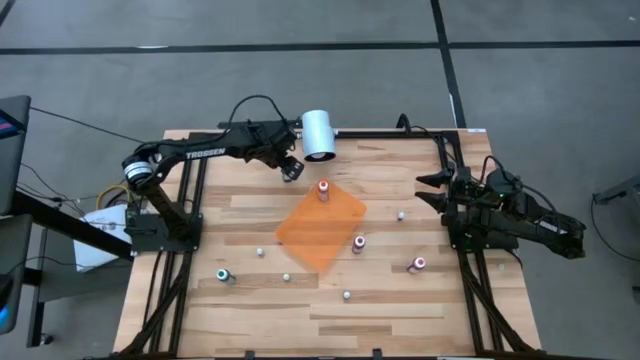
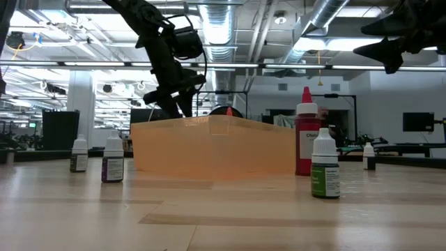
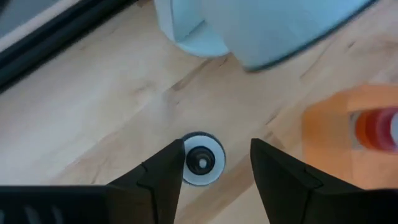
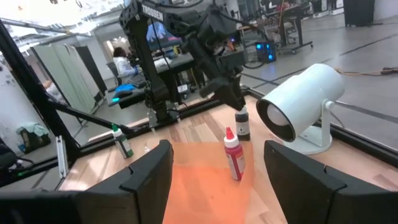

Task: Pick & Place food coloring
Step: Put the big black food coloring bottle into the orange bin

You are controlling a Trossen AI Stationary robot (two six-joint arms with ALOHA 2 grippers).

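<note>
Two grippers idle-wide: left gripper upper centre of high view, jaws apart straddling dark-capped bottle standing on table, beside white lamp. Red-capped bottle on orange sheet. Right gripper at right edge, jaws apart, empty.

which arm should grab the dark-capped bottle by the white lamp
Left. The left claw hangs open directly over the dark-capped bottle, near the white lamp. The right claw waits at the table's right edge, far off.
</note>
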